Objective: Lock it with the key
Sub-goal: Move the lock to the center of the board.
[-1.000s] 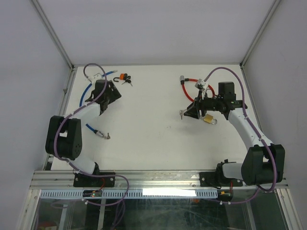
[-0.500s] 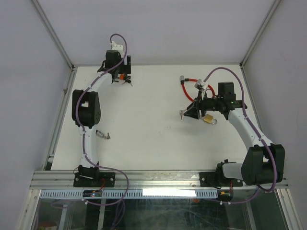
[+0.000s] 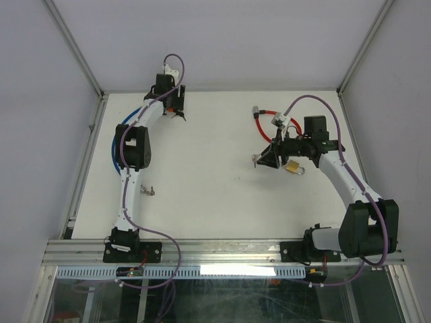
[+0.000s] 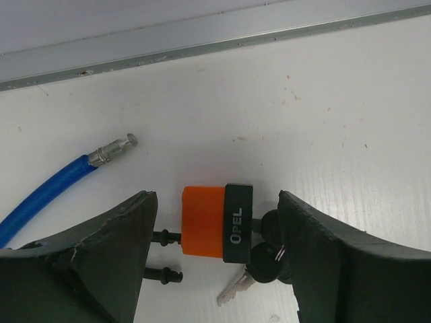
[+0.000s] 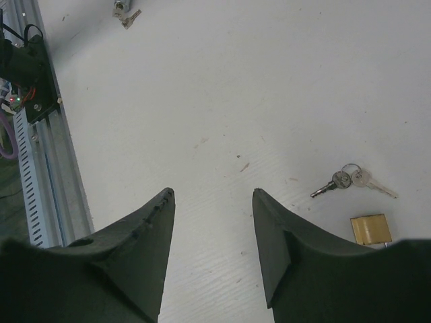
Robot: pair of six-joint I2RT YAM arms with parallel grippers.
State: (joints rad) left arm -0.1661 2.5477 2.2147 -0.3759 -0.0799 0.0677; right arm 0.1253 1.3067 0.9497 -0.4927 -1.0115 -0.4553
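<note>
You are looking into a robotics lab test cell.

The left arm (image 3: 131,151) and the right arm (image 3: 345,176) are sitting bolted to an aluminium rail (image 3: 222,249) at the near edge of a bare white counter (image 3: 215,195). Plain pale panels (image 3: 215,40), held by slanting aluminium posts (image 3: 73,46), are closing the counter in on three sides. Purple cables (image 3: 316,99) are looping loose along both arms and running down toward a slotted cable duct (image 3: 87,271) below the rail. In your right wrist view, tiny lights are glowing on a black electronics box (image 5: 27,70) beside that duct.
</note>
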